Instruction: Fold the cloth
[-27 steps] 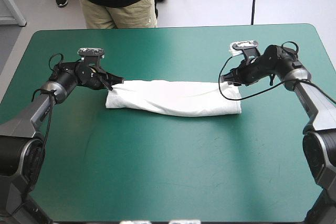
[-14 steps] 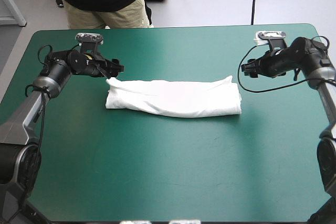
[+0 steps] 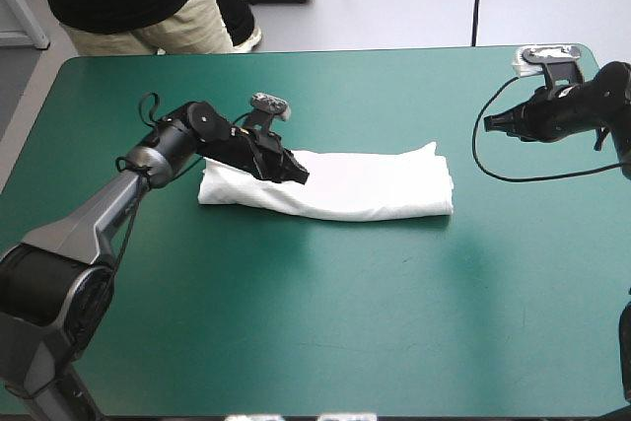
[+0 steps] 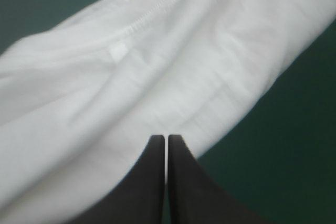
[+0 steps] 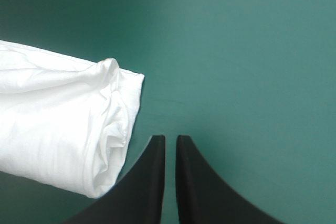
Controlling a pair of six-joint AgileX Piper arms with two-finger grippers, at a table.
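Currently the T-shirt lies as a long folded bundle across the middle of the table. My left hand is over its left part, fingers pressed together. My right hand hovers beyond its right end, well apart, fingers narrow and empty.

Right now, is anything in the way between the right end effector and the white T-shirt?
No, nothing visible. Only bare teal-green cover lies between the right end effector and the folded end of the T-shirt, which sits just beside it, not touching.
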